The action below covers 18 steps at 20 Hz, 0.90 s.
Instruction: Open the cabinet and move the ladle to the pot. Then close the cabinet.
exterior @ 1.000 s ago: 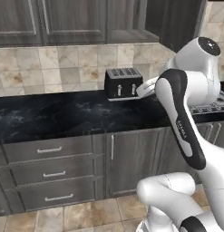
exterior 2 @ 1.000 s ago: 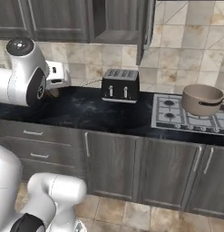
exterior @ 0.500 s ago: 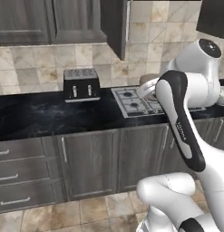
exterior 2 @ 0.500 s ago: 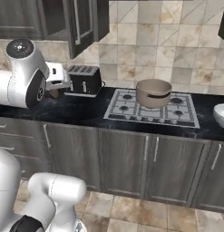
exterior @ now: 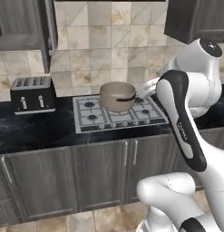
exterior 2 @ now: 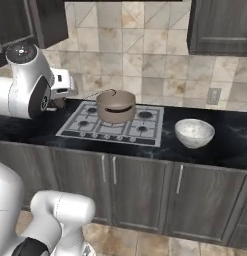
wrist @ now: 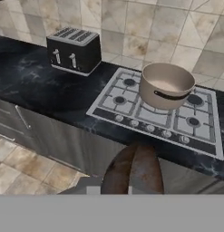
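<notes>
The taupe pot stands in the middle of the gas hob, with nothing visible inside it. My gripper hangs over the counter's front edge, left of the pot and short of it. It is shut on the ladle, whose brown rounded bowl sits at the bottom of the hand view and hides the fingertips. A thin dark ladle handle reaches toward the pot's rim. The dark wall cabinet is up at the left with its door swung open.
A black toaster stands on the dark counter left of the hob. A white bowl sits on the counter to the right. Another wall cabinet hangs at the upper right. Grey base cabinet doors run below.
The whole picture has shifted: the base has driven to the right, so the toaster slid left and the hob, pot and bowl came into view. The gripper stays shut on the ladle.
</notes>
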Motion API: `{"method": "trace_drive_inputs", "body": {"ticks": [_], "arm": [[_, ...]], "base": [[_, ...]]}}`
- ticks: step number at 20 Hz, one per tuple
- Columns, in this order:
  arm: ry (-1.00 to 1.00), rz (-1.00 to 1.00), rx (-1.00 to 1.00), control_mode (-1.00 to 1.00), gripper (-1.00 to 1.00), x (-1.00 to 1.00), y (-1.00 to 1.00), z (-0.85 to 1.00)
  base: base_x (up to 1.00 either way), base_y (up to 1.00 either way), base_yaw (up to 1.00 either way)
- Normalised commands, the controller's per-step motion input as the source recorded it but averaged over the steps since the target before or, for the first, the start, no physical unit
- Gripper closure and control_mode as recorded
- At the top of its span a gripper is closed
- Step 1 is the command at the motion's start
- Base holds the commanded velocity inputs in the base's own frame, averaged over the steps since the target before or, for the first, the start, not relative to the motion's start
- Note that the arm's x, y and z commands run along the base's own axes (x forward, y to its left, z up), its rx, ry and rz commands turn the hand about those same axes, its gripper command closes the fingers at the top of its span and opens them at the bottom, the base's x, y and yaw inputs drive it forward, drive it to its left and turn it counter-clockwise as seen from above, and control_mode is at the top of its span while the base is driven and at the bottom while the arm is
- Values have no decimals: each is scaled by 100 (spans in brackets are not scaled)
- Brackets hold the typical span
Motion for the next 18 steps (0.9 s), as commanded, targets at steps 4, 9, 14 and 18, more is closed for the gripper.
{"method": "trace_drive_inputs", "body": {"ticks": [4, 9, 14, 18], "arm": [[0, 0, 0, 100, 100, 0, 0, 0], [0, 0, 0, 100, 100, 0, 0, 0], [0, 0, 0, 100, 100, 0, 0, 0], [0, 0, 0, 100, 100, 0, 0, 0]], "base": [[83, -71, 0], [86, -27, 0], [78, 0, 0], [69, 0, 0]]}}
